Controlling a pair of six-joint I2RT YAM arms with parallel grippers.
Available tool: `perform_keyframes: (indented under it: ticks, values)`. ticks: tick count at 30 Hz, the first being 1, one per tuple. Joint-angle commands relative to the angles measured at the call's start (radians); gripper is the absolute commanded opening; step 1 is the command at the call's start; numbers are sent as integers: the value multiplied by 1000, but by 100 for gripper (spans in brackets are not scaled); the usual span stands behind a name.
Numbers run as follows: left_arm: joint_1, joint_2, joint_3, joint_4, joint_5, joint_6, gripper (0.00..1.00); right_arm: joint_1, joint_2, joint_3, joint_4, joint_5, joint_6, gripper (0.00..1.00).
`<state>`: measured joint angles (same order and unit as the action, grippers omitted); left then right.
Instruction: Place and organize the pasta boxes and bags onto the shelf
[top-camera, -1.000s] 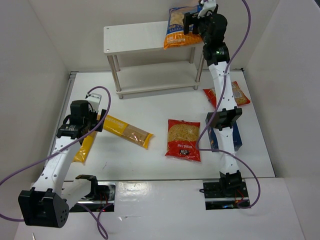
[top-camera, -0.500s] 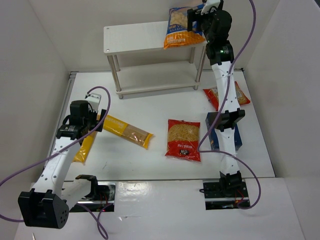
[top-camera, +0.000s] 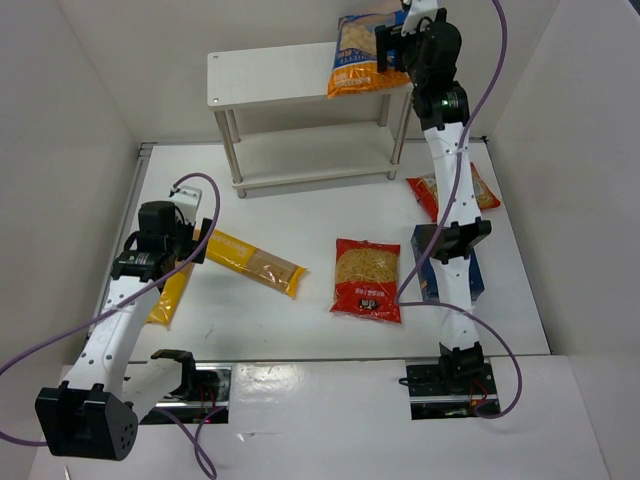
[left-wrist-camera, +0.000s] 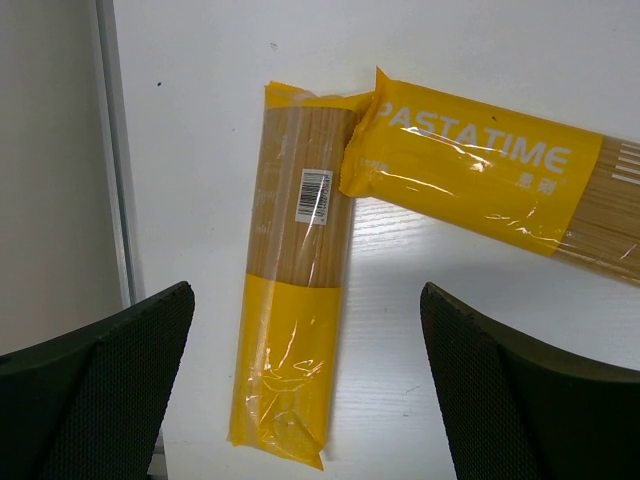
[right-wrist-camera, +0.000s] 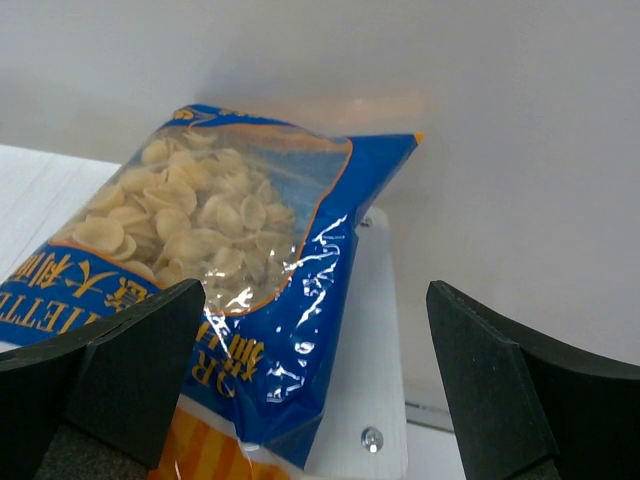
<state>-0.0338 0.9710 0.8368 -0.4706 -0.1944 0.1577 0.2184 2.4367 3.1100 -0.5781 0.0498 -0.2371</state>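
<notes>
The blue-and-orange pasta bag (top-camera: 357, 60) lies on the right end of the top tier of the white shelf (top-camera: 270, 75). My right gripper (top-camera: 390, 42) hovers open just right of it. In the right wrist view the bag (right-wrist-camera: 230, 270) rests on the shelf (right-wrist-camera: 378, 320) between the spread fingers of the right gripper (right-wrist-camera: 315, 390), ungripped. My left gripper (top-camera: 192, 243) is open above two yellow spaghetti packets (top-camera: 255, 262) (top-camera: 168, 297). In the left wrist view one packet (left-wrist-camera: 300, 280) lies between the open fingers of the left gripper (left-wrist-camera: 310, 400), and the other packet (left-wrist-camera: 480, 170) lies further off.
A red windowed bag (top-camera: 367, 279) lies at the table's middle, another (top-camera: 482, 192) at the right by my right arm. The dark blue box (top-camera: 476, 277) lies partly under that arm. The shelf's lower tier (top-camera: 310, 155) holds nothing. White walls close in on the table's sides.
My right gripper has drawn back a little to the right from the blue-and-orange bag, which stays on the shelf. The left arm has not moved.
</notes>
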Motion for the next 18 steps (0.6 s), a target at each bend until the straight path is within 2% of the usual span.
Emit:
perform_keyframes:
  ticks: [1, 14, 18]
  values:
    - [6, -17, -5, 16, 15, 13, 99, 10, -126, 22, -54, 19, 2, 100]
    - [6, -68, -5, 16, 33, 13, 99, -43, -252, 22, -298, -84, 73, 100]
    - [-3, -94, -5, 16, 23, 3, 99, -69, -349, -94, -322, -138, 51, 100]
